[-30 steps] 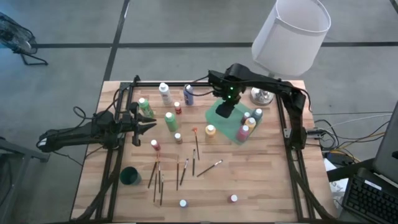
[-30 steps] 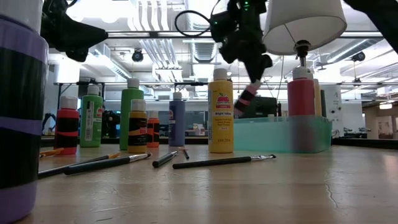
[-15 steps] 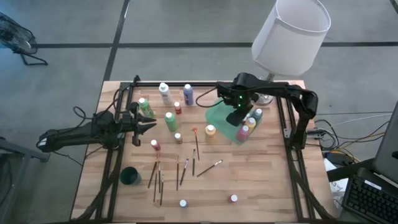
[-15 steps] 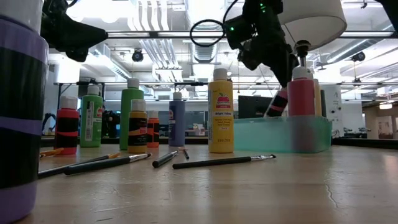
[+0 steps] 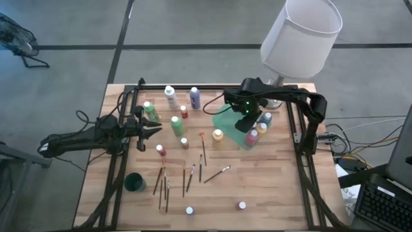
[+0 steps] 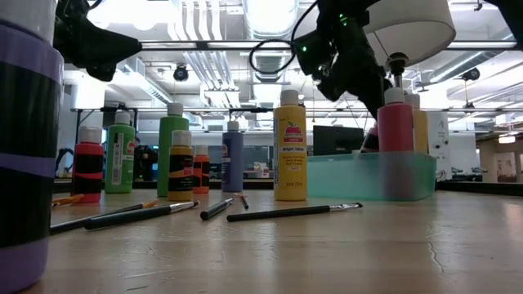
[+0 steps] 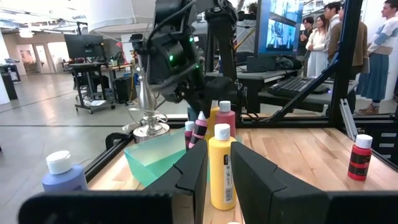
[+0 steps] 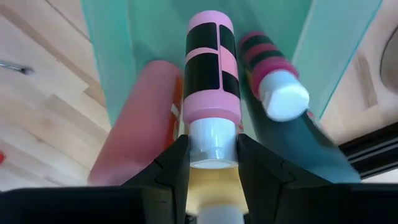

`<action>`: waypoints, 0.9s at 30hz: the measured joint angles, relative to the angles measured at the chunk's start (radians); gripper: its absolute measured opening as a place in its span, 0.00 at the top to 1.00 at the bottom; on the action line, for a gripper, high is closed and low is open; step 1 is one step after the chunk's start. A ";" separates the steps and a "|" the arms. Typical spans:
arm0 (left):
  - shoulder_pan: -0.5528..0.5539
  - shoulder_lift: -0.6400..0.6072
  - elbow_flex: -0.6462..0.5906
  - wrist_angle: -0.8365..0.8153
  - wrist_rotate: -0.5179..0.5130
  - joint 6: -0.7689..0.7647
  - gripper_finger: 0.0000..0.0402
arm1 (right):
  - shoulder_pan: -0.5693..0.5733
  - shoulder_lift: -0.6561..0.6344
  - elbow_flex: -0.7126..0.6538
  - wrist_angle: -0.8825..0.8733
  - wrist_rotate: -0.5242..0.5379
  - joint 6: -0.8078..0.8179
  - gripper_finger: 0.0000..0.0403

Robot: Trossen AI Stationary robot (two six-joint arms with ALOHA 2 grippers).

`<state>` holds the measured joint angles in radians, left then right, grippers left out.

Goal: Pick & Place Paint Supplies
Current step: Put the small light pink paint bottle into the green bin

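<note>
Now the right gripper (image 8: 211, 163) hangs over the translucent green tray (image 5: 226, 120) at the far right of the table, its fingers pinching the white cap of a pink paint bottle (image 8: 211, 68) with black bands. In the right wrist view that bottle (image 7: 199, 127) tilts down into the tray among bottles already standing there, a red bottle (image 8: 138, 118) just beside it on one side and a magenta banded bottle (image 8: 272, 79) on the other. The step in hand looks like the placing of this bottle. I judge the next move calls for lowering it into the gap between its neighbours without knocking them, then spreading the fingers to let go.

The left gripper (image 5: 153, 129) waits above the table's left side, fingers a little apart around nothing. Many supplies remain outside: the yellow bottle (image 5: 217, 135), the green bottle (image 5: 176, 124) and the brushes (image 5: 185, 177) on the wood.
</note>
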<state>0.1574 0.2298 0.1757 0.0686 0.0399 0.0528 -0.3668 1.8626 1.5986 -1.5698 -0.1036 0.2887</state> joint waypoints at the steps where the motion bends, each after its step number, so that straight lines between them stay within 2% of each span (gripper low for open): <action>1: 0.000 0.000 0.000 0.000 0.000 0.000 0.81 | -0.001 0.008 0.000 0.001 0.000 -0.008 0.74; 15: 0.000 0.000 0.000 -0.005 0.000 0.000 0.81 | -0.003 0.097 0.000 -0.001 0.002 -0.083 0.74; 27: 0.000 0.000 0.000 -0.003 0.000 0.000 0.81 | -0.018 0.112 0.000 -0.001 0.025 -0.109 0.74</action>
<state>0.1575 0.2298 0.1757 0.0653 0.0399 0.0525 -0.3847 1.9747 1.5986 -1.5711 -0.0784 0.1795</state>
